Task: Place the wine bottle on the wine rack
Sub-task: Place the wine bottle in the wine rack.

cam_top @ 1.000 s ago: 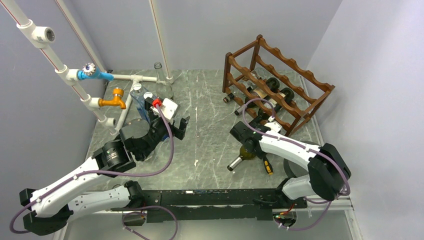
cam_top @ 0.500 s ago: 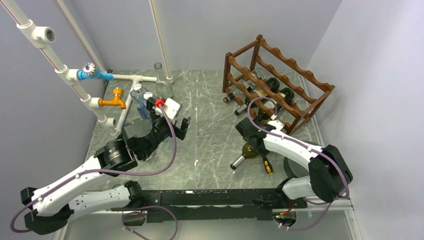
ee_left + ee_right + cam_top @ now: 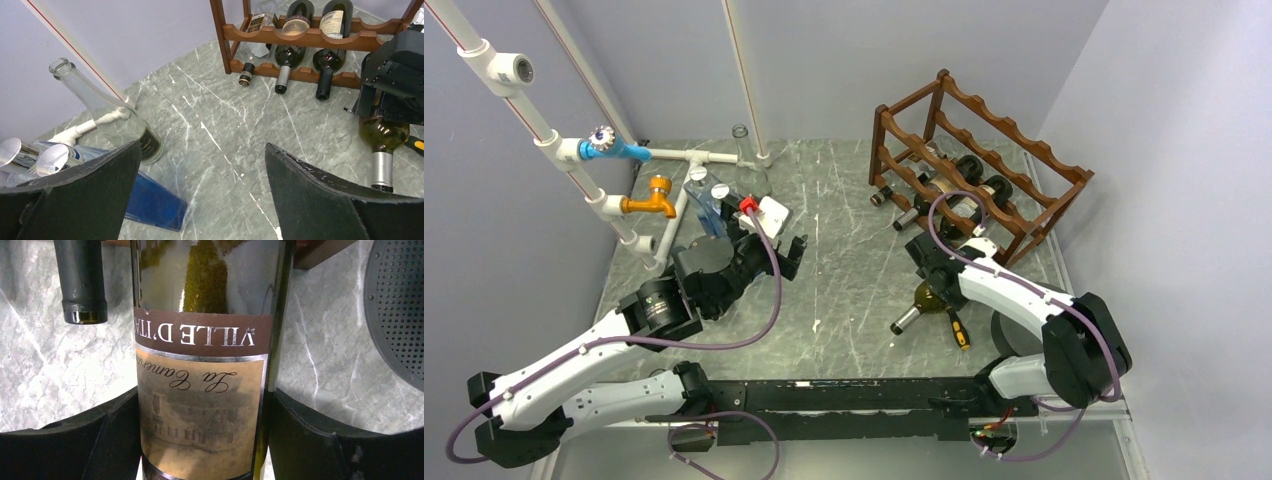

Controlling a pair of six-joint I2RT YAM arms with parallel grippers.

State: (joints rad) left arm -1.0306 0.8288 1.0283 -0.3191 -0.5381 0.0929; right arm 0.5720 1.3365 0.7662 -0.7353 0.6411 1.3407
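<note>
The wine rack (image 3: 1009, 150) stands at the back right with three bottles lying in its lower tier; it also shows in the left wrist view (image 3: 300, 35). My right gripper (image 3: 932, 272) is shut on the body of a green wine bottle (image 3: 921, 300) with a tan and brown label (image 3: 200, 390). The bottle is held just in front of the rack, its neck pointing toward the near edge. In the right wrist view both fingers (image 3: 100, 435) press its sides. My left gripper (image 3: 789, 250) is open and empty at mid-left, over bare table (image 3: 200, 200). The held bottle also shows in the left wrist view (image 3: 382, 142).
A clear glass bottle (image 3: 744, 165) and blue bottles stand at the back left by white pipes with a blue valve (image 3: 609, 145) and an orange tap (image 3: 654, 200). A yellow-handled screwdriver (image 3: 958, 328) and a grey perforated disc (image 3: 400, 305) lie near the right arm.
My right gripper has carried the wine bottle a little to the right, toward the rack. My left arm has shifted slightly right and forward, still open.
</note>
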